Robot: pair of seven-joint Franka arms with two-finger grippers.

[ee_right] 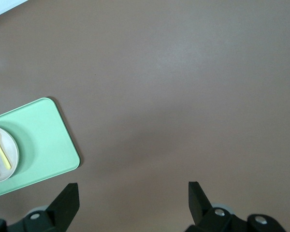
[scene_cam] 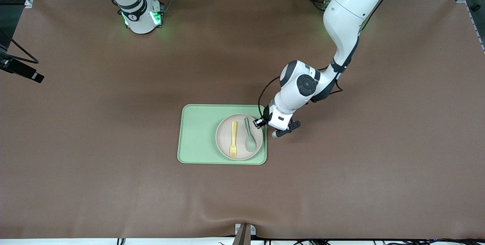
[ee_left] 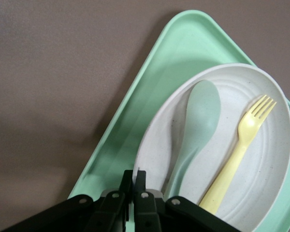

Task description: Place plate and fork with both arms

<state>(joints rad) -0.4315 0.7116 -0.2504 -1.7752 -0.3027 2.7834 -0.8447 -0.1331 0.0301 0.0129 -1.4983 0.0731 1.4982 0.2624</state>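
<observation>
We are looking at a brown table (scene_cam: 113, 142) with a light-green tray (scene_cam: 197, 135) sitting just below the centre of the front view. The plate (scene_cam: 239, 124) is resting on the tray, filling the end of it toward the left arm's end of the table. Two utensils are lying side by side on the plate, apart from each other: the fork (scene_cam: 233, 139), with its tines pointing toward the front camera, and a grey-green spoon (scene_cam: 249, 136) beside it, on the side toward the left arm.

The left arm is reaching down from the upper right of the front view, and we are seeing its left gripper (scene_cam: 261, 120) at the tray's edge, right by the plate's rim and the spoon's handle end. In the left wrist view its fingers (ee_left: 134, 186) are pressed together at the bottom centre of the frame with only a thin slit between them, close to the rim of the plate, and we cannot tell whether they are pinching that rim or merely meeting over it.

The right arm is waiting, its base showing at the upper left of the front view and its gripper at the left edge. In the right wrist view the right gripper (ee_right: 133, 195) is hanging over bare table with its fingers spread wide and nothing between them, the tray small at the left edge of that frame.
</observation>
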